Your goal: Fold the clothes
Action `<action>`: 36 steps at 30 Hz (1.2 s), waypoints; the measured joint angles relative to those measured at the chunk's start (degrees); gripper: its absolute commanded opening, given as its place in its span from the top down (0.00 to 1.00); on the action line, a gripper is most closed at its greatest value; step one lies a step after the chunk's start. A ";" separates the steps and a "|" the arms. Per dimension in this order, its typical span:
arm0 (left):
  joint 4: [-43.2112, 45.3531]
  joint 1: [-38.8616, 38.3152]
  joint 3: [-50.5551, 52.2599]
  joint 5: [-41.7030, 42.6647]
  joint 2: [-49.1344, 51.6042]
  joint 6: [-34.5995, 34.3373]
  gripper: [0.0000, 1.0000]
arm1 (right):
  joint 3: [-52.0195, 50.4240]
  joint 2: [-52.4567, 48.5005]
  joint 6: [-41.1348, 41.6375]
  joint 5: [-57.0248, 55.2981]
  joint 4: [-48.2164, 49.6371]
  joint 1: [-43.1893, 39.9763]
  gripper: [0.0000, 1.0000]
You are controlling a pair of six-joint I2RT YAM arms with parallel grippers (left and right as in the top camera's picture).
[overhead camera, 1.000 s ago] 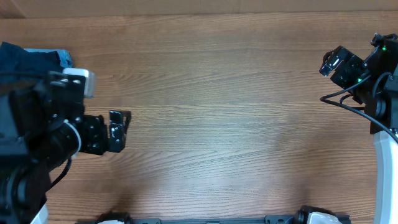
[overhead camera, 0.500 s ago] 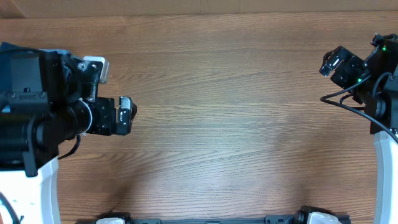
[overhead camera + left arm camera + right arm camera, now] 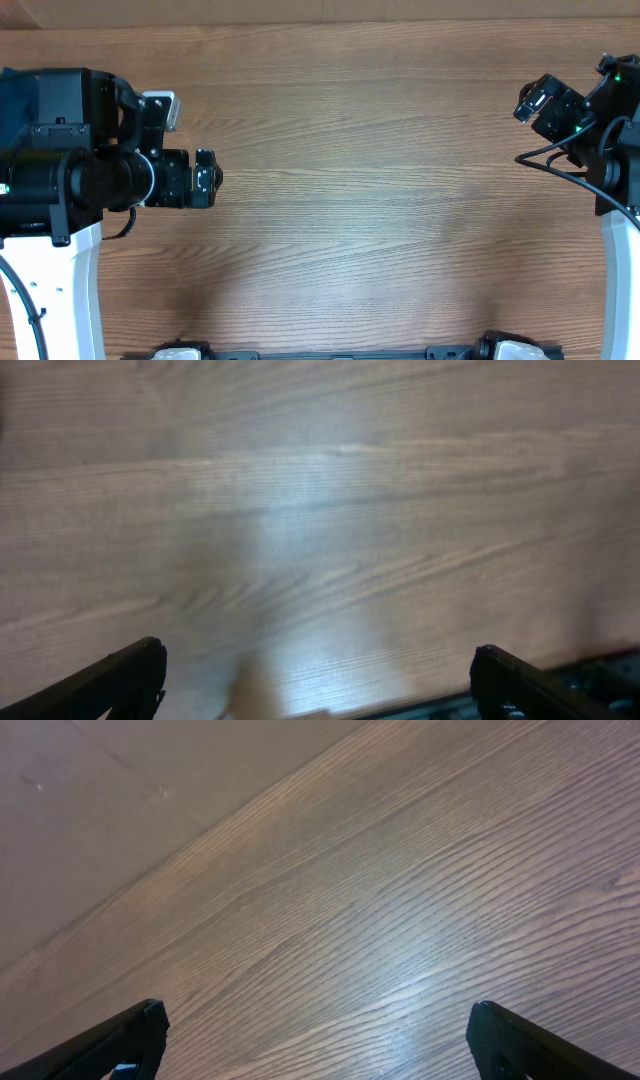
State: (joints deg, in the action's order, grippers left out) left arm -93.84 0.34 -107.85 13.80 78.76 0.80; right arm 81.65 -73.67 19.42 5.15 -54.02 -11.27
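Clothes: only a dark navy patch shows, at the far left edge of the desk in the overhead view. It is almost wholly hidden by the left arm, and its shape cannot be told.
Desk: brown wood grain fills the overhead view, with a pale glare low in the middle. Both wrist views show its wood.
Left arm: black body on a white base, lying across the left side above the navy patch and pointing right toward the middle of the desk.
Right arm: black, with a small green light, at the far right edge toward the top, well apart from the clothes.
Left jaws: spread wide. In the left wrist view the dark fingertips sit at the bottom corners with only wood between them.
Right jaws: spread wide too. The dark fingertips sit at the bottom corners of the right wrist view with only wood between them.
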 measured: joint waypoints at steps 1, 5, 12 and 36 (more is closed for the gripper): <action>0.81 0.00 0.00 -0.02 0.00 0.00 0.00 | 0.00 0.00 0.02 0.00 0.02 0.00 0.00; 4.50 0.00 0.00 -0.11 0.02 0.02 0.00 | 0.00 0.00 0.02 0.00 0.02 0.00 0.00; 12.70 0.00 0.17 0.66 -0.46 3.34 0.00 | 0.00 0.00 -0.02 -0.02 0.00 0.02 0.00; 56.13 0.00 65.29 1.51 -50.95 13.16 0.00 | 0.00 0.00 0.00 -0.02 -0.02 0.00 0.00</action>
State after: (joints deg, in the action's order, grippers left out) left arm -37.71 0.34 -42.57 15.31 27.81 13.96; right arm 81.65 -73.67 19.42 5.13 -54.04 -11.27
